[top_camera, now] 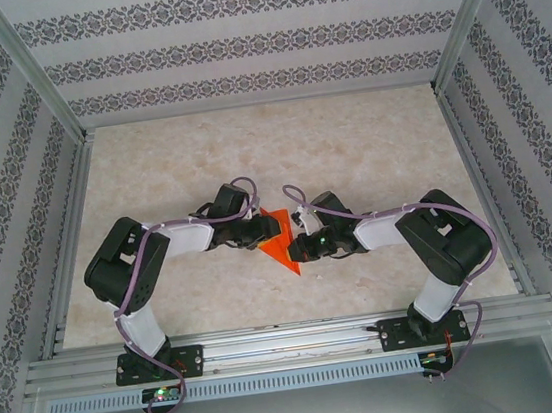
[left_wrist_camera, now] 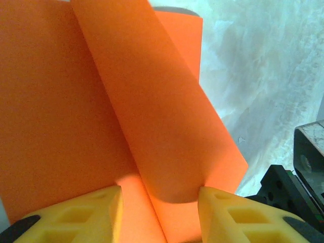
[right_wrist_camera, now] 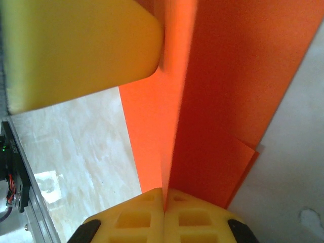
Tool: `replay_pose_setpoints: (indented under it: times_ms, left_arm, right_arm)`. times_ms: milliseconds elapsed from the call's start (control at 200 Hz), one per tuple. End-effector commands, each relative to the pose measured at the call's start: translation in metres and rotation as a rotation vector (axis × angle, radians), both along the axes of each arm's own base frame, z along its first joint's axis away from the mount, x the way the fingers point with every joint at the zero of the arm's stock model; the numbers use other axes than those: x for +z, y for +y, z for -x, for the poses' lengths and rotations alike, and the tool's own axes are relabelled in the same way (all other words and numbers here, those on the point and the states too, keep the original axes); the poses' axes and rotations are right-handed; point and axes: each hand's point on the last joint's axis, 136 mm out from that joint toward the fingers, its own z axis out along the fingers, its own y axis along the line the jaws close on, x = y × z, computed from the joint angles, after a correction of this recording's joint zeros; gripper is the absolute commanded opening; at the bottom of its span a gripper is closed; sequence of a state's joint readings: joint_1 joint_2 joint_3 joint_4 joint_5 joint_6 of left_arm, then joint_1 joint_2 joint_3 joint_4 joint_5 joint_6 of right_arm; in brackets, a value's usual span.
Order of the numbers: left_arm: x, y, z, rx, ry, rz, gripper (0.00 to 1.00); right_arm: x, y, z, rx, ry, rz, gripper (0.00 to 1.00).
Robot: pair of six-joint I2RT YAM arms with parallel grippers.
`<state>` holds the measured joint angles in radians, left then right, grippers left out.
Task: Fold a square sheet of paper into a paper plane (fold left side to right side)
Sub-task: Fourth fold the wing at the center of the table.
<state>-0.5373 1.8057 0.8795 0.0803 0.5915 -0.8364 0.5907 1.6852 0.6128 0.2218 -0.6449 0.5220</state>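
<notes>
Bright orange-red, smooth and unmarked, the sheet of paper (top_camera: 279, 243) sits at the middle of the counter (top_camera: 200, 165), caught between the two arms, and from above it reads as a narrow wedge with a sharp tip pointing toward the arm bases. It is thin and matte, with crisp straight edges. From the left wrist, the sheet (left_wrist_camera: 61, 126) lies broad and flat while a long flap rises off it and bends over in a soft, uncreased curl. The left gripper (left_wrist_camera: 159, 195) stands with its jaws spread, its blocky yellow foam fingers (left_wrist_camera: 96, 212) either side of that curl without pinching it. From the right wrist, the right gripper (right_wrist_camera: 164, 195) has its yellow pads pressed together on a raised edge of the sheet (right_wrist_camera: 228, 101), which runs up from them as a thin upright blade. A second layer peeks out as a small corner at the lower right. The counter (right_wrist_camera: 76, 152) is pale, cream-veined, stone-like and faintly glossy. In the overhead view the left gripper (top_camera: 262, 230) and right gripper (top_camera: 304, 246) nearly meet over the paper, inside a silver metal frame (top_camera: 293, 340) with grey-patterned walls (top_camera: 236, 45).
</notes>
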Motion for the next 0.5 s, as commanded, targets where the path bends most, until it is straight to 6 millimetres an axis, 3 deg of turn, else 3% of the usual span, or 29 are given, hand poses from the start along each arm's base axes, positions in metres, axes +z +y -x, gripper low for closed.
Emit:
replay_pose_setpoints:
  times_ms: [0,295,495]
  left_arm:
    - [-0.020,0.006,0.008,-0.016,0.038,-0.091,0.44]
    - [-0.031,0.012,0.011,-0.021,0.060,-0.145,0.45]
    - [-0.032,0.013,0.012,-0.021,0.058,-0.153,0.45]
  right_arm:
    - [-0.003,-0.001,0.001,0.001,0.020,-0.010,0.03]
    - [0.006,0.001,-0.002,-0.002,0.017,-0.037,0.12]
    - [0.025,0.002,-0.006,-0.013,-0.009,-0.078,0.24]
